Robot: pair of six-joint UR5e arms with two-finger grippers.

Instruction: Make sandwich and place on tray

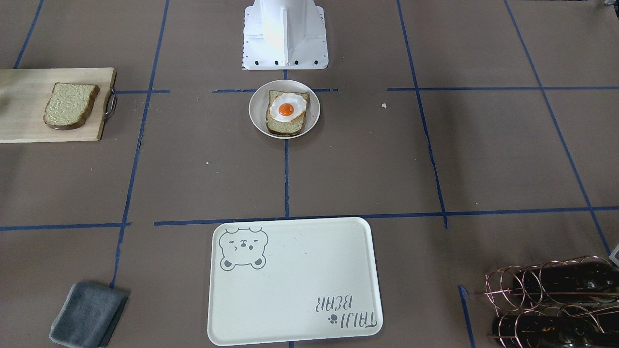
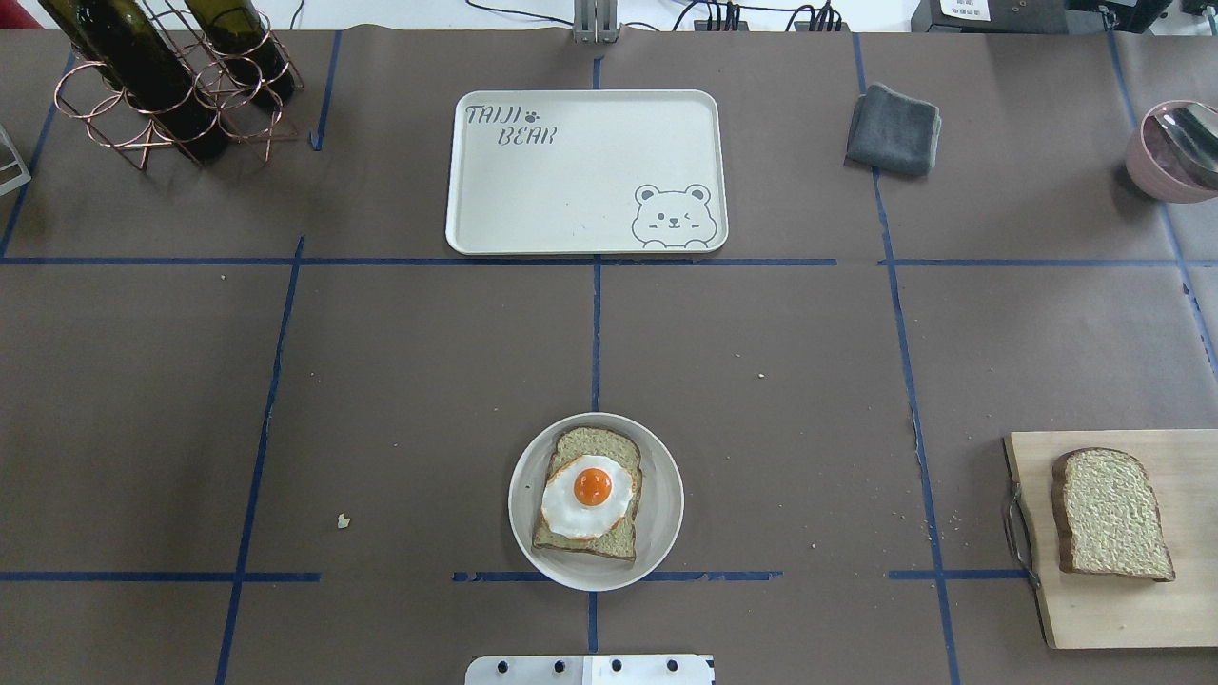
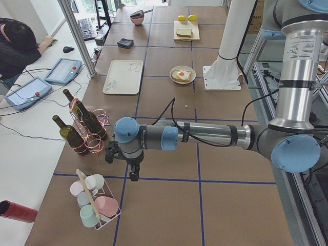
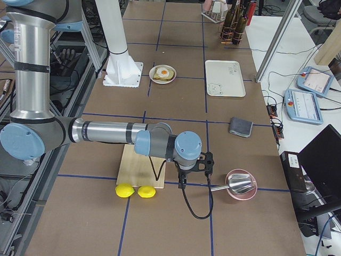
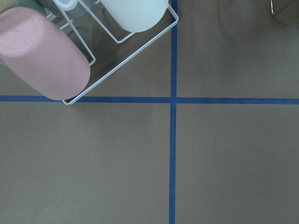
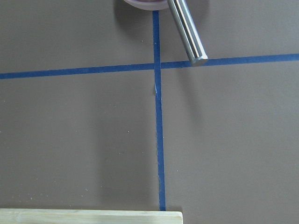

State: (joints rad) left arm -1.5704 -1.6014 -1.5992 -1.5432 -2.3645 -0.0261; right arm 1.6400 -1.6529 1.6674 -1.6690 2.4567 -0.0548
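One tan bread slice (image 2: 609, 538) lies in the round white plate (image 2: 666, 495) near the robot's base, with the fried egg (image 2: 590, 495) on top of it. A second bread slice (image 2: 1109, 514) lies alone on the wooden board (image 2: 1094, 609) at the right. The cream tray (image 2: 585, 171) with the bear drawing sits at the far middle. My left gripper (image 3: 134, 174) hangs over the table near a cup rack, far from the plate. My right gripper (image 4: 181, 181) hangs beside the board's end. Both show only in the side views, and both are open.
A grey cloth (image 2: 894, 128) lies right of the tray. A copper rack with wine bottles (image 2: 162, 81) stands at the far left. A pink bowl with a metal spoon (image 2: 1175, 147) sits at the far right. Two lemons (image 4: 136, 191) lie by the board. A person sits at a side desk (image 3: 18, 46).
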